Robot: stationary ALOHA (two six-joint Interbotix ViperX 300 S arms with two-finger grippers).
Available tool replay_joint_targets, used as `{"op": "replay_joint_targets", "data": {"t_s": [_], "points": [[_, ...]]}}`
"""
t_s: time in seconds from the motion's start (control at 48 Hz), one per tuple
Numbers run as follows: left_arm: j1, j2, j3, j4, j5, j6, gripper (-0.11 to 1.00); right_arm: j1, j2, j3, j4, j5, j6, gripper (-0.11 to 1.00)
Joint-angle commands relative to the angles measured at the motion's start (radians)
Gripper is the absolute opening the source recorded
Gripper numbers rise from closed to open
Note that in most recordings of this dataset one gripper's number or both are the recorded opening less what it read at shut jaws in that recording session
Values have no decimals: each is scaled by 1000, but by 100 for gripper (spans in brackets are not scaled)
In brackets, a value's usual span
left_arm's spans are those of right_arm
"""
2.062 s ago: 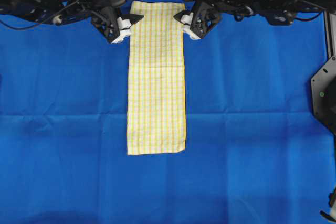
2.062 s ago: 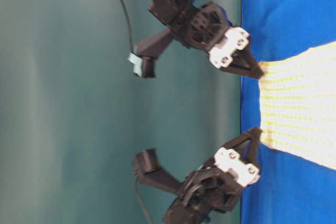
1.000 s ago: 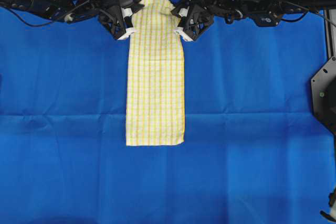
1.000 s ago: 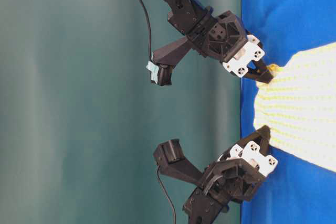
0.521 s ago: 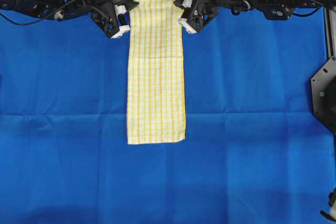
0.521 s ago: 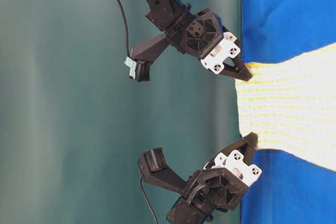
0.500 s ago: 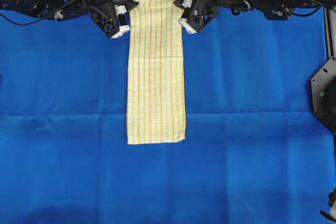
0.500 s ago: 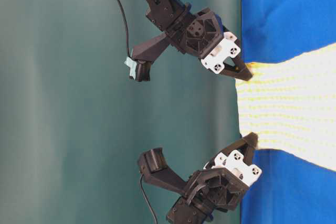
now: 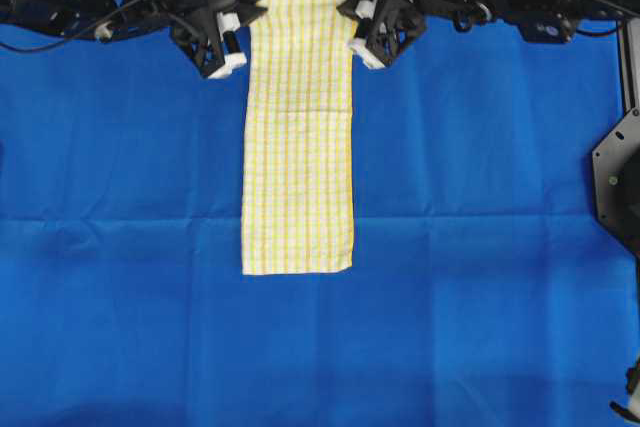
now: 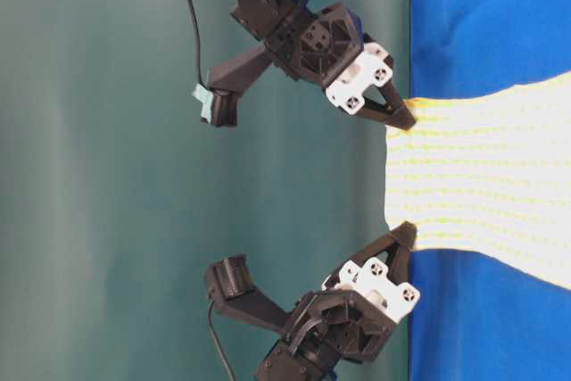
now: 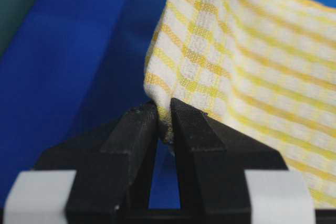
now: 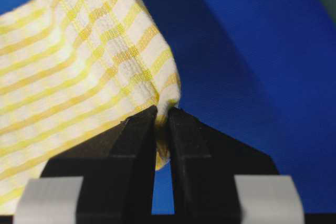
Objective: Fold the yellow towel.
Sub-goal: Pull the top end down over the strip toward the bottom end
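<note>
The yellow towel (image 9: 298, 147) lies as a long narrow strip on the blue cloth, with its near edge flat and its far end lifted. My left gripper (image 9: 260, 11) is shut on the far left corner. My right gripper (image 9: 347, 9) is shut on the far right corner. At table level the towel (image 10: 482, 176) hangs stretched between the right gripper (image 10: 410, 122) above and the left gripper (image 10: 409, 231) below. In the left wrist view the jaws of the left gripper (image 11: 164, 116) pinch a fold of the towel (image 11: 252, 51). The right gripper (image 12: 163, 116) likewise pinches the towel (image 12: 79, 51).
A large blue cloth (image 9: 480, 247) covers the table, with a crease running across it near the towel's near end. A black fixture (image 9: 618, 177) stands at the right edge. Behind the table is a plain teal wall (image 10: 134, 176).
Both grippers have raised the held far end higher above the cloth and closed on its corners. The near edge has barely moved.
</note>
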Motion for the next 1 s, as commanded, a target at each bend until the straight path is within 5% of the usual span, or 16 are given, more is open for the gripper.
{"op": "replay_joint_targets", "data": {"t_s": [0.0,0.354,0.625,0.979], "points": [[-23,-48,11,-2,3,-5,6,29,-52,15,3,-3,3,5],[-212,-161,132,-8,-3,-58,6,213,-161,132,54,-28,5,5],[-423,-161,152,-9,-2,-146,6,367,-204,201,112,-60,5,5],[-595,-156,164,-9,2,-238,6,528,-195,219,178,-98,5,5]]}}
